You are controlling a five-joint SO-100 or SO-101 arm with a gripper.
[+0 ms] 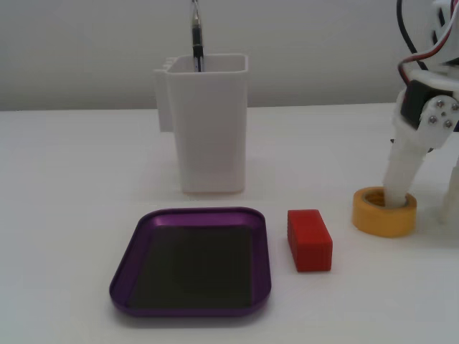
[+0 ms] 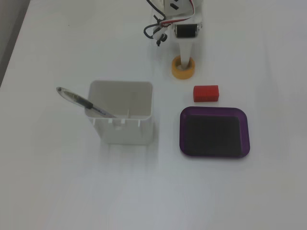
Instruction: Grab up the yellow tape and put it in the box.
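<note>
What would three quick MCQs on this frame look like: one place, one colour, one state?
1. What lies between the yellow tape and the box in the front fixed view?
A pen
B red block
C white container

2. The box rim is:
A purple
B green
C silver

3. The tape is:
A in the box
B lifted clear
C on the table

Answers:
1 B, the red block sits between them.
2 A, the rim shows purple in both fixed views.
3 C, the roll rests on the table with a finger of the hand down its hole.
</note>
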